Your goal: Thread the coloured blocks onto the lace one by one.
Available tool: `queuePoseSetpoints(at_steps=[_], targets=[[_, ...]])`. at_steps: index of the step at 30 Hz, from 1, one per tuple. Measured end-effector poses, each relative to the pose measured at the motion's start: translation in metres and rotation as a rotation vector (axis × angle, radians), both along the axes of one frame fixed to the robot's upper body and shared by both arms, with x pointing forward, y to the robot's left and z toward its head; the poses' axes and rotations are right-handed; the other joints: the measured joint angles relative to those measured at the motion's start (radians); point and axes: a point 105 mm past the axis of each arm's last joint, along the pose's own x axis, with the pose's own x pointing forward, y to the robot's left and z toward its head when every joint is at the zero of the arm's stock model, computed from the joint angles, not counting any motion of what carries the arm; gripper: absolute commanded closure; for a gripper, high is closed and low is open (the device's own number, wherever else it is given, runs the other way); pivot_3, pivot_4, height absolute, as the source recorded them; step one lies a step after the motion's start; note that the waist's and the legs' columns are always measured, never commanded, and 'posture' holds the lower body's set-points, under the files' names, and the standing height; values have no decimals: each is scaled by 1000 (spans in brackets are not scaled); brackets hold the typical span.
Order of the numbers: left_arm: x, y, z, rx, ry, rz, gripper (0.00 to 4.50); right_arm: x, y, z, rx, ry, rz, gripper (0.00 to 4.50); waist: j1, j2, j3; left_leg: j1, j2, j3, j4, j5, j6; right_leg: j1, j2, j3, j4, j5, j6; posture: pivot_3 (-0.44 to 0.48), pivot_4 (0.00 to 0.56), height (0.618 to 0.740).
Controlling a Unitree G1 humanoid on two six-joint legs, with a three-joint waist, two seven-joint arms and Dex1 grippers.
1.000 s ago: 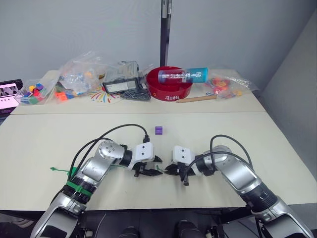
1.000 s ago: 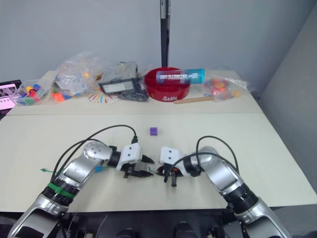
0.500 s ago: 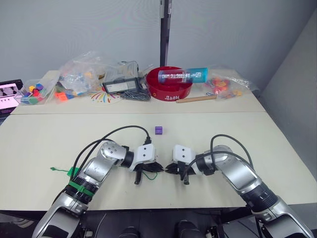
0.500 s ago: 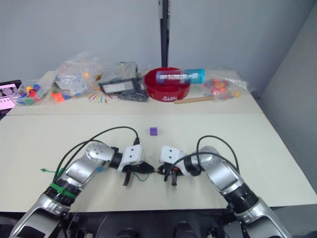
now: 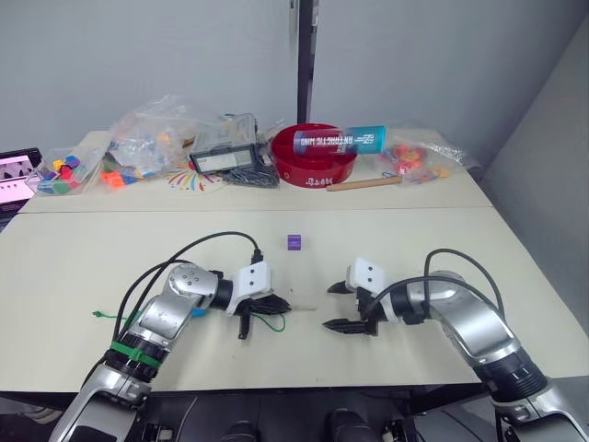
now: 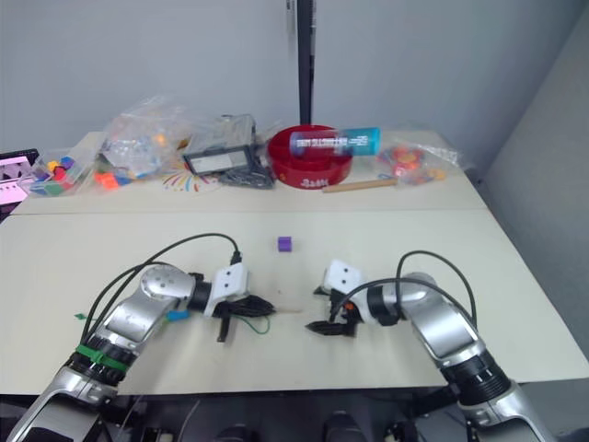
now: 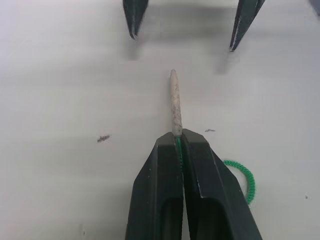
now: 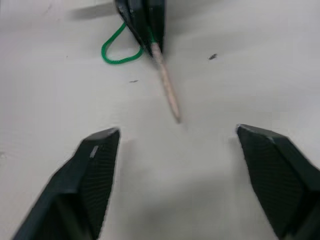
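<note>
My left gripper (image 7: 177, 134) is shut on the green lace (image 7: 245, 172) just behind its pale stiff tip (image 7: 174, 100), which sticks out over the table toward my right gripper (image 5: 333, 307). That one stands open a short way off the tip, one finger on each side of its line, touching nothing. A loop of lace (image 8: 117, 52) curls beside the left fingers (image 8: 147, 25), and its far end (image 5: 99, 314) trails off past my left arm. One purple block (image 5: 294, 241) sits alone farther back. A small blue block (image 5: 198, 313) lies by my left forearm.
At the back stand a red bowl (image 5: 313, 166) with a blue tube across it, clear bags of toy pieces (image 5: 147, 138) (image 5: 419, 157), a wooden stick (image 5: 363, 184) and a box of coloured cubes (image 5: 64, 170). Black cables arch over both wrists.
My left gripper closed on the lace near the tip and now holds it. My right gripper let go, opened wide and drew back to the right.
</note>
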Motion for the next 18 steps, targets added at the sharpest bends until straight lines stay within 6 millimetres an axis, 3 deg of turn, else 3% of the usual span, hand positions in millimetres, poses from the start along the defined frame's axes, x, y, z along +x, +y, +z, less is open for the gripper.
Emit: queuePoseSetpoints(at_steps=[7,13,18], targets=[[-5,23,0,-32,38,67,4500,26,4,7,135,-49,-185,15,2,0,0,0,0,0,0,0,0,0,0,0,0,0,0,0,150,731],[-8,28,0,-23,38,82,4500,52,15,19,234,-95,-320,15,3,0,0,0,0,0,0,0,0,0,0,0,0,0,0,0,150,731],[-9,30,2,-22,30,96,4500,76,32,12,268,-119,-456,15,-3,0,0,0,0,0,0,0,0,-1,0,0,1,0,0,0,150,731]])
